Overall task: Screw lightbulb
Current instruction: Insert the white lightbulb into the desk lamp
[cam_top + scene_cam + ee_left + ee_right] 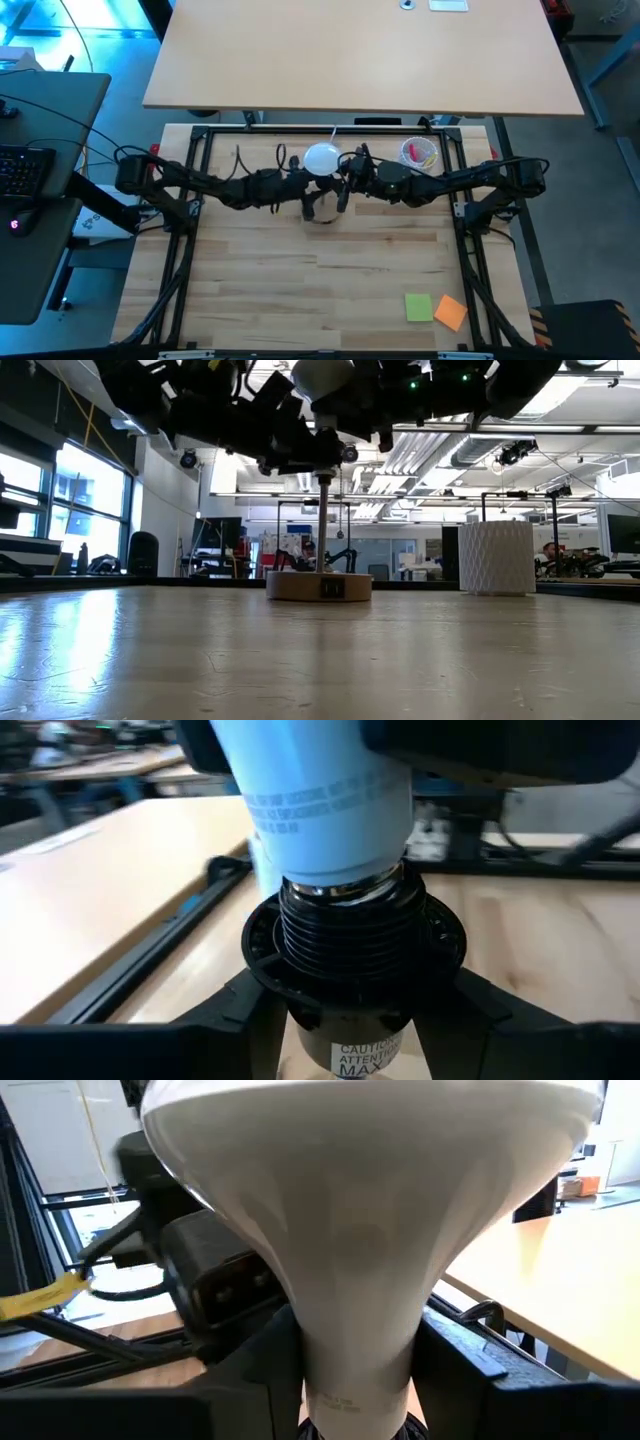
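Note:
The white lightbulb (322,158) stands upright at the table's far middle, its metal screw base (340,890) in the black threaded socket (350,935). The socket tops a thin pole (325,510) on a round wooden stand (318,586). My left gripper (350,1030) reaches in level from the left and is closed around the socket's lower body. My right gripper (355,1380) reaches in level from the right and is shut on the bulb's neck. In the high view the globe hides both grips. My left gripper has the socket's lower body (350,1055), below the wide collar, between its two fingers (240,1025), coming level from the table's left. The socket stays upright on its pole. My right gripper pinches the bulb's narrow neck (350,1350) between its two fingers (250,1380), just below the flare of the globe. It comes level from the table's right. The bulb stands upright, globe on top, its base in the socket.
A white ribbed cup (419,152) holding pink items stands at the far right, close behind my right arm. Green and orange sticky notes (435,310) lie near the front right. A black frame rail (330,127) runs along the far edge.

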